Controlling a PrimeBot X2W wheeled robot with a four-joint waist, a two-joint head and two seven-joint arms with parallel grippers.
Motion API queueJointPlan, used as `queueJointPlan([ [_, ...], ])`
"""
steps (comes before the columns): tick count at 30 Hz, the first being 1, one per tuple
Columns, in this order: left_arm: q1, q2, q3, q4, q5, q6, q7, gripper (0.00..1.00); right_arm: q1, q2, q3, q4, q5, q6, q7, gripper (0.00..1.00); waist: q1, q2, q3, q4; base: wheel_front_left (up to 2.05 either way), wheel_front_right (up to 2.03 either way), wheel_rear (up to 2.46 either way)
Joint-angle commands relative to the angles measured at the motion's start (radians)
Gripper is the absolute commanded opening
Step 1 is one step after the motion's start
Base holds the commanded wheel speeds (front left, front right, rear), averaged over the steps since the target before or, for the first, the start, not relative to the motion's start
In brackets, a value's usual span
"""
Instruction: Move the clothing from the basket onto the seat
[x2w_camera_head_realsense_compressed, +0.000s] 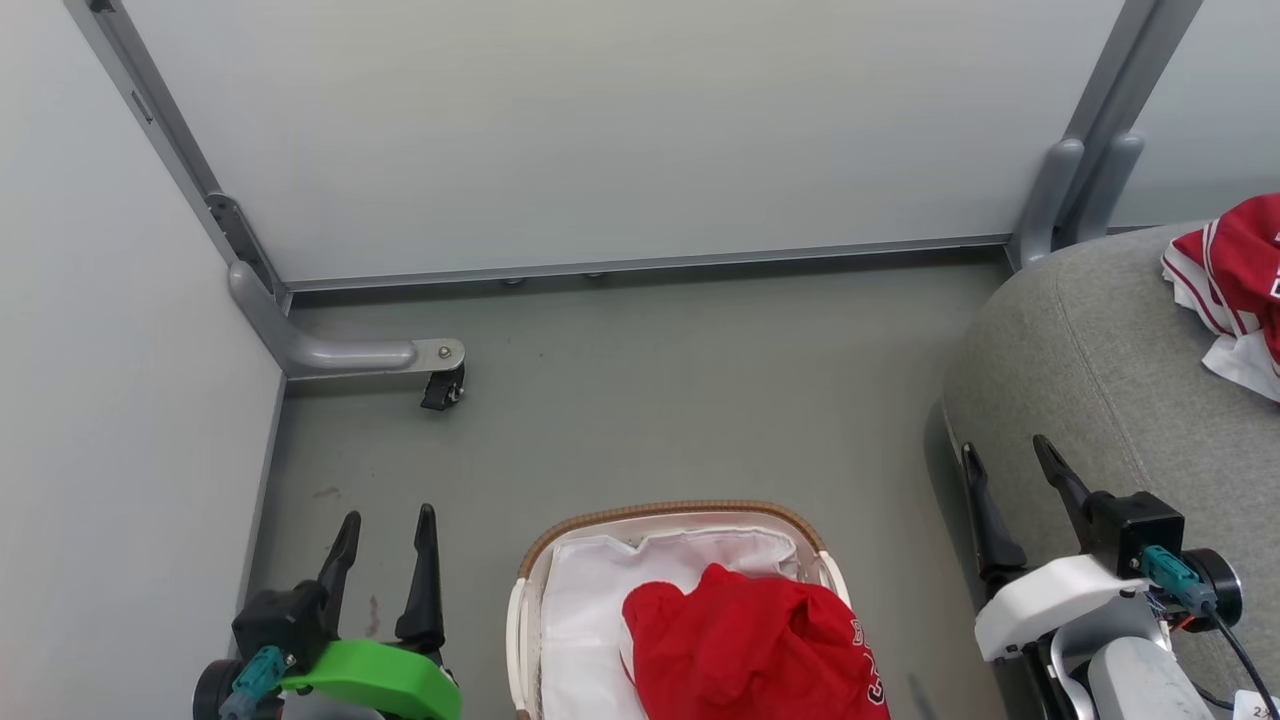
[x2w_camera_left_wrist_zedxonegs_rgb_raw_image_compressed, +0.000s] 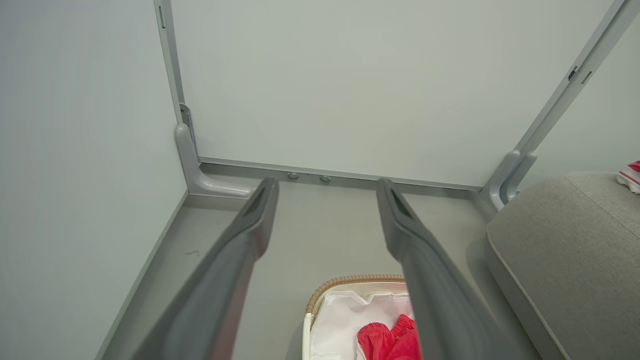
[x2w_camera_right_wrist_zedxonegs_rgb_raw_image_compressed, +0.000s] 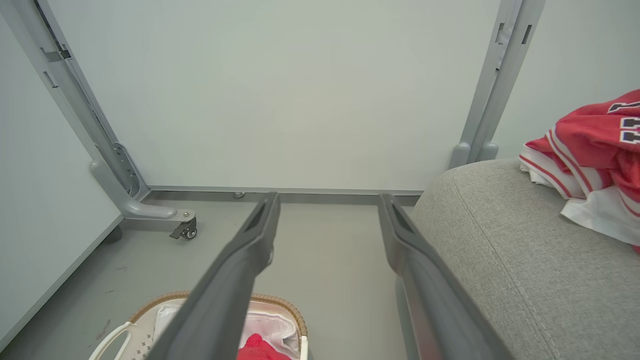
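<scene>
A crumpled red garment with white lettering lies in the white basket, on its white liner, at the bottom middle of the head view. The basket and garment also show in the left wrist view. A second red garment with striped trim rests on the grey seat at the right; it shows too in the right wrist view. My left gripper stands open left of the basket, holding nothing. My right gripper is open and empty over the seat's front edge.
Pale partition walls close off the back and left. A grey metal foot with a caster juts onto the floor at the back left. A partition post stands behind the seat. Bare grey floor lies beyond the basket.
</scene>
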Motion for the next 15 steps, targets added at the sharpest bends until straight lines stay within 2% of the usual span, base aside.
queueJointPlan([
  [1,0.012,0.001,-0.001,0.002,0.001,-0.003,0.001,1.0,0.017,-0.004,-0.003,0.001,0.008,-0.001,-0.002,1.0,0.0001,0.0,-0.002,0.0,0.0,0.0,0.0],
  [15,0.005,0.001,-0.01,0.015,0.001,-0.004,0.001,1.0,0.017,-0.003,-0.005,0.004,0.012,-0.001,-0.002,1.0,0.0001,0.0,-0.005,-0.005,0.0,0.0,0.0],
])
